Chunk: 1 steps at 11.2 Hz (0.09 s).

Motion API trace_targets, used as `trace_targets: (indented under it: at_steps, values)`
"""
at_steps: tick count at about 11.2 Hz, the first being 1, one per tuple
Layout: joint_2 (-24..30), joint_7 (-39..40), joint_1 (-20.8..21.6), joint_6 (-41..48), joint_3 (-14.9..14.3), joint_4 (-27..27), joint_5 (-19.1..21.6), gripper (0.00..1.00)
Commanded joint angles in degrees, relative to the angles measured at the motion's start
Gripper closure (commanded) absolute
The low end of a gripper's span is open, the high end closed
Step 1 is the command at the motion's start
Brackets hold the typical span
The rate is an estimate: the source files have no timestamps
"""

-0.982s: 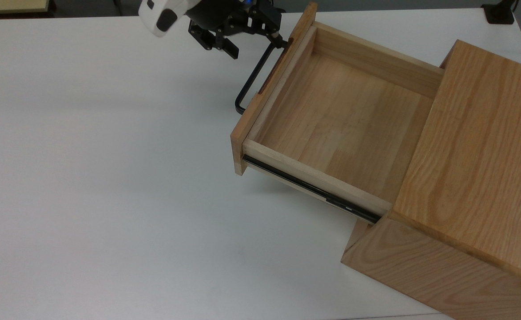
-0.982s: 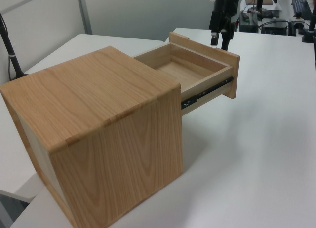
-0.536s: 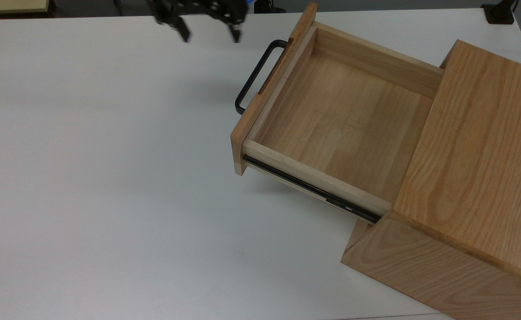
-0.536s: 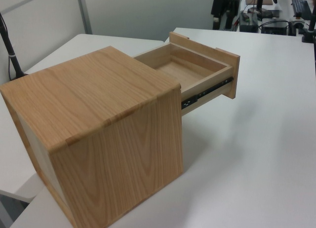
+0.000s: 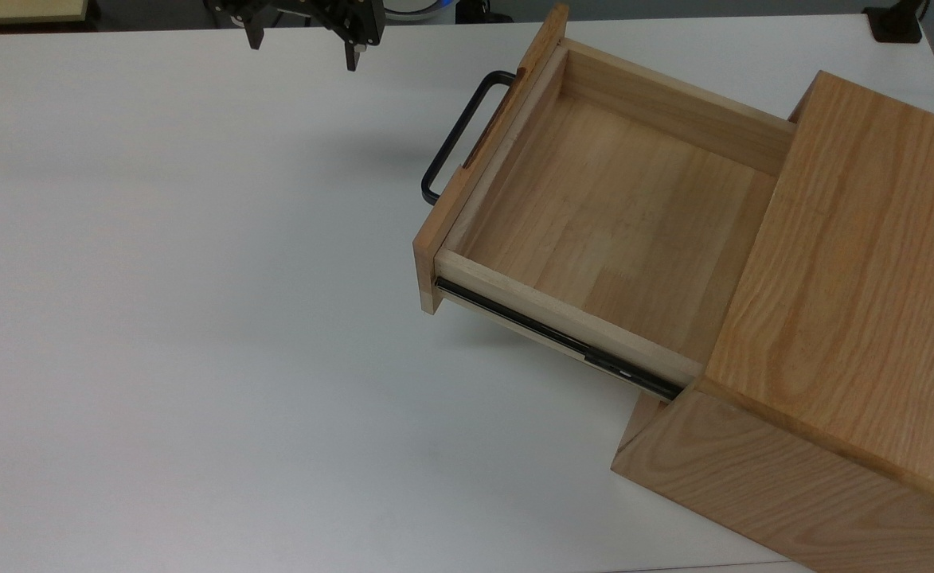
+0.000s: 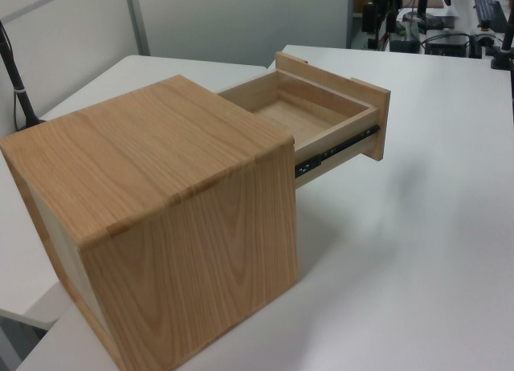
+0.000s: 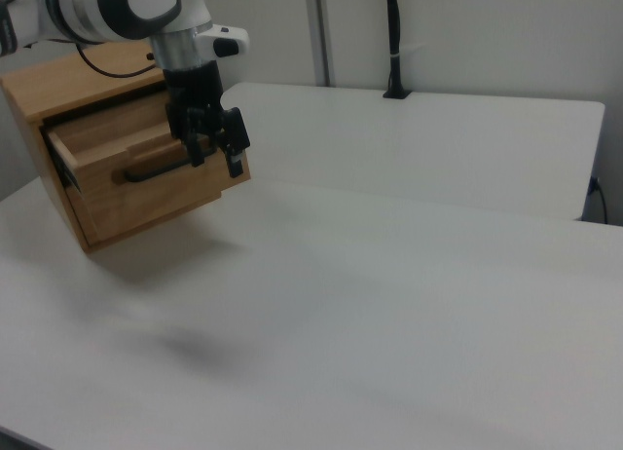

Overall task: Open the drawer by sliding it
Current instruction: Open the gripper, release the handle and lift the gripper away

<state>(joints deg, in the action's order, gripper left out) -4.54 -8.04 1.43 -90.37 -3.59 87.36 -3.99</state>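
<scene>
The drawer is a light wooden tray pulled far out of the oak cabinet, and it has nothing in it. Its black bar handle sticks out from the front panel, and a black side rail is exposed. My gripper hangs open above the table, off to the top view's left of the handle and touching nothing. In the right view the gripper shows in front of the drawer front, close to its handle, fingers spread. The left view shows the drawer from behind the cabinet.
The white table stretches wide to the top view's left of the drawer. A black clamp base sits at its far right corner, seen in the right view as a black pole. Desk clutter lies beyond the table.
My gripper has moved off the far end of the handle, toward the top view's left and upper edge, with its fingers spread. The drawer has stayed where it was.
</scene>
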Motion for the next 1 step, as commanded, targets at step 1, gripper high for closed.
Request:
trace_targets:
  at_steps: [1]
  values:
    - [0.94,1.35,0.95,1.42,-0.98,0.18,-0.59,0.00]
